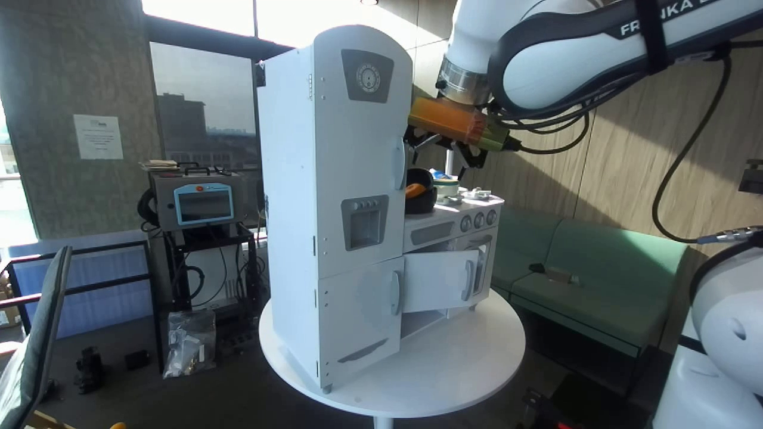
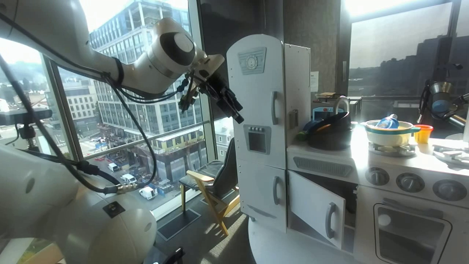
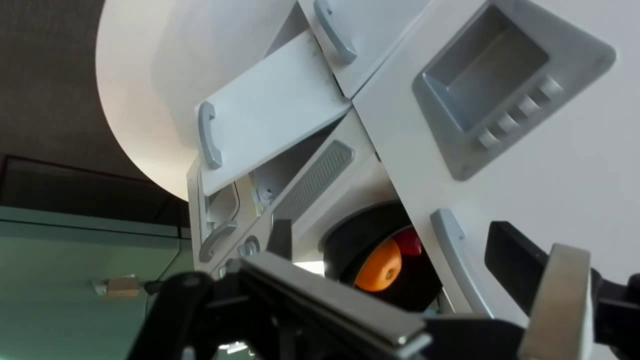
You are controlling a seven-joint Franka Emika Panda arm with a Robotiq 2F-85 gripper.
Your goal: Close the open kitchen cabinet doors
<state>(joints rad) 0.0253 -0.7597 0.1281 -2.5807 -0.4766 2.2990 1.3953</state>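
A white toy kitchen has a lower cabinet door standing part open. This open door [image 1: 438, 281] shows in both exterior views [image 2: 309, 207] and in the wrist view [image 3: 272, 107], with a grey handle near its free edge and a dark gap behind it. The upper fridge door [image 1: 357, 161] and lower fridge door [image 1: 357, 316] look shut. My gripper [image 1: 438, 164] is above counter height, by the upper fridge door and higher than the open door. In the wrist view its fingers [image 3: 397, 250] are wide apart with nothing between them, the upper fridge handle [image 3: 457, 255] beyond.
A black pot [image 2: 328, 134] with toy food stands on the counter beside the fridge. A cream pot [image 2: 389, 134] and an orange cup [image 2: 423, 134] stand farther along. The kitchen is on a round white table [image 1: 465, 363]. A green bench [image 1: 608, 280] is behind.
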